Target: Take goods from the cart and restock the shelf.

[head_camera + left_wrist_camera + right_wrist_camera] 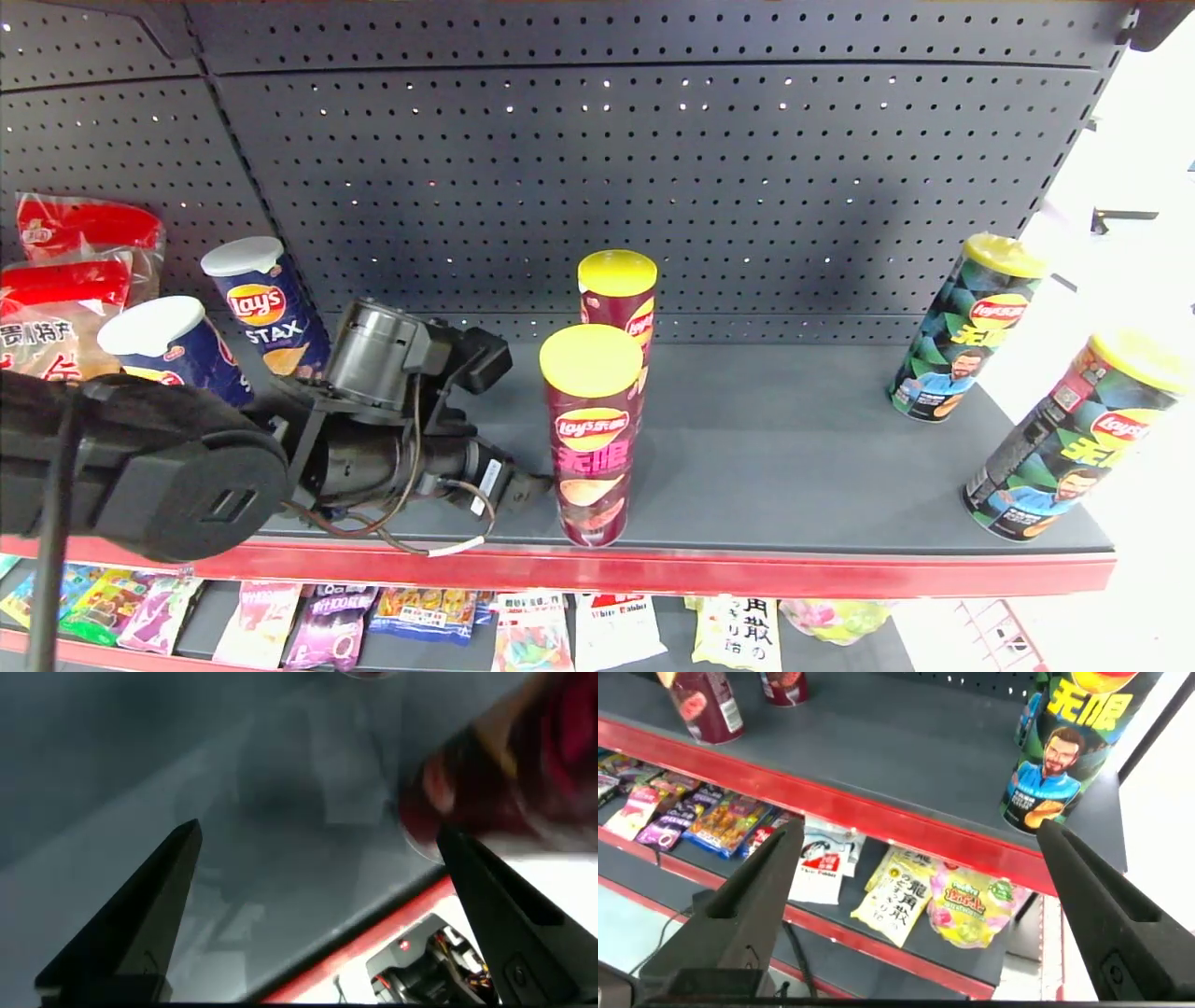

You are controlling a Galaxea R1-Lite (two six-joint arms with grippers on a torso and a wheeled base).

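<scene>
A maroon chip can (591, 439) with a yellow lid stands upright near the front edge of the grey shelf (794, 457). A second maroon can (618, 308) stands just behind it. My left arm lies low over the shelf, to the left of the front can. My left gripper (318, 831) is open with only bare shelf between its fingers. The front maroon can (505, 784) shows blurred beside one fingertip. My right gripper (920, 829) is open and holds nothing. It hangs in front of the shelf's red edge (878, 812), near a green chip can (1060, 751).
Two green cans (966, 327) (1074, 439) stand at the shelf's right end. Two blue cans (266, 308) (168, 350) and red bags (65, 280) are on the left. Snack packets (532, 635) lie on the lower shelf. Bare shelf lies between the maroon and green cans.
</scene>
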